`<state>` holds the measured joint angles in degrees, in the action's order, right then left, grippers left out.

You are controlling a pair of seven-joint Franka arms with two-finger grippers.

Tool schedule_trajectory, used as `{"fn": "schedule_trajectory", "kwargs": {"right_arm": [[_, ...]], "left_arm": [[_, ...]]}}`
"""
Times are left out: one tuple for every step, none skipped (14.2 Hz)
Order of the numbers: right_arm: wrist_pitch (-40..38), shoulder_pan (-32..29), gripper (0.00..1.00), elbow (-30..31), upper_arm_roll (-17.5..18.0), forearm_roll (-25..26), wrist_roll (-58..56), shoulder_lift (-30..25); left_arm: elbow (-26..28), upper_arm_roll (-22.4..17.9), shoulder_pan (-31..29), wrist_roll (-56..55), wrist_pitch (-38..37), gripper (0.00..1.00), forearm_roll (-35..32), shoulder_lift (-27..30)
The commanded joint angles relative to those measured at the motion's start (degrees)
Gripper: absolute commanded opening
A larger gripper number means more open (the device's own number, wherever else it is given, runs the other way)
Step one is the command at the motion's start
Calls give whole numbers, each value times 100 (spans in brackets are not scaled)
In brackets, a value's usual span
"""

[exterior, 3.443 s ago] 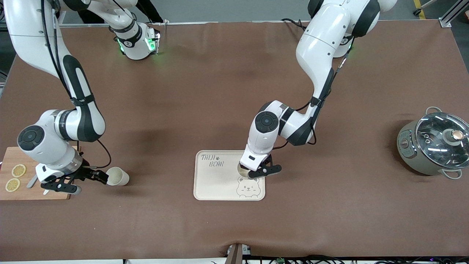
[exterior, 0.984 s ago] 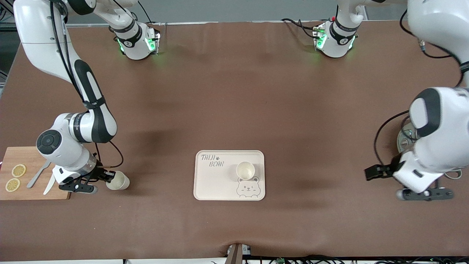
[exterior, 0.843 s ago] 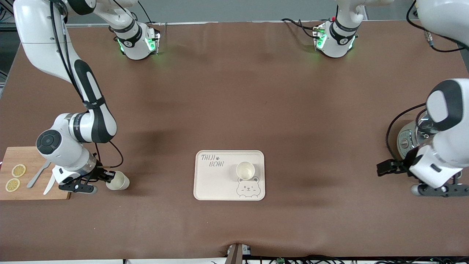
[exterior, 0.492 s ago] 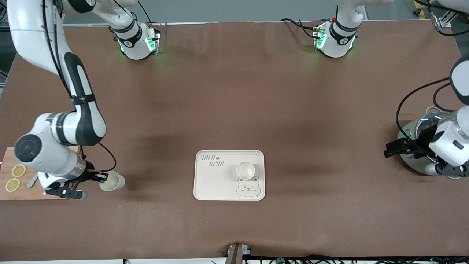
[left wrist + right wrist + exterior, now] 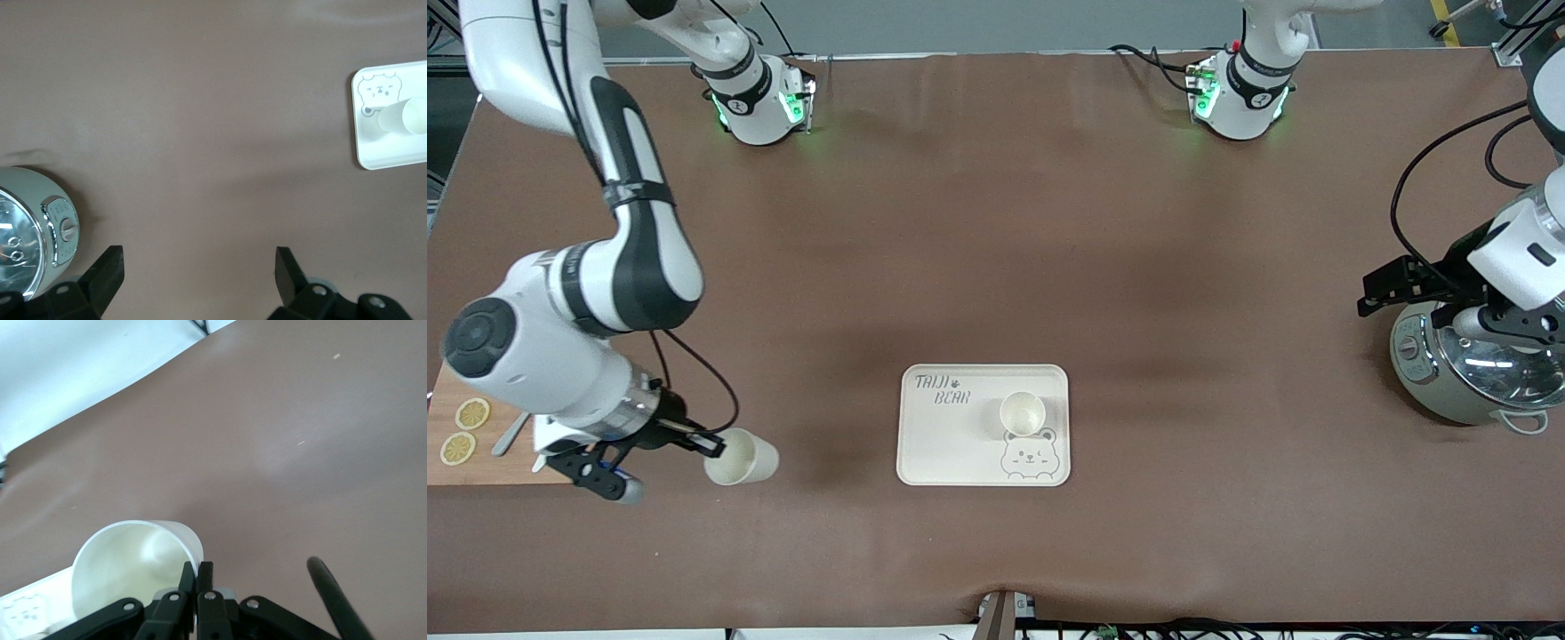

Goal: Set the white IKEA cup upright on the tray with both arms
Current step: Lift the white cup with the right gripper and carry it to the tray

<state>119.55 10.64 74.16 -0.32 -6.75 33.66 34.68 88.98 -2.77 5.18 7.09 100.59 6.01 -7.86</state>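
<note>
Your right gripper pinched the rim of a tipped cup, lifted over the table by the board. One cup already stood upright on the tray. Next, I think you had to carry this cup over and turn it upright. Your left gripper waited, spread wide and empty, over the pot.

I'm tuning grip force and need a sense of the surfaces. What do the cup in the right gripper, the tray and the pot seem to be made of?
The cup in the right gripper: matte off-white, thin-walled, probably plastic. The tray: matte cream with printed grey lettering, likely plastic or a fibre composite. The pot: dull grey-green metal-looking body under a reflective glass lid.
</note>
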Motion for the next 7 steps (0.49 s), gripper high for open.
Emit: {"fn": "schedule_trajectory", "kwargs": {"right_arm": [[85,393,0,-472,-74,-29,693,381],[251,577,0,-464,-83,50,921,426],[349,736,0,-464,-83,225,1193,496],[384,859,0,-472,-83,435,1474,583],[454,982,0,-473,-83,603,1703,662],[490,1079,0,-464,-83,717,1845,733],[490,1132,0,-464,-83,771,1925,794]], "left_arm": [[190,31,263,-75,-57,100,-206,162],[172,40,290,-320,-118,100,-214,206],[181,75,299,-540,-128,100,-215,258],[172,153,299,-629,-136,100,-215,268],[172,224,291,-639,-162,100,-223,276],[189,242,291,-560,-241,100,-363,277],[190,407,299,-455,-294,100,-808,277]]}}
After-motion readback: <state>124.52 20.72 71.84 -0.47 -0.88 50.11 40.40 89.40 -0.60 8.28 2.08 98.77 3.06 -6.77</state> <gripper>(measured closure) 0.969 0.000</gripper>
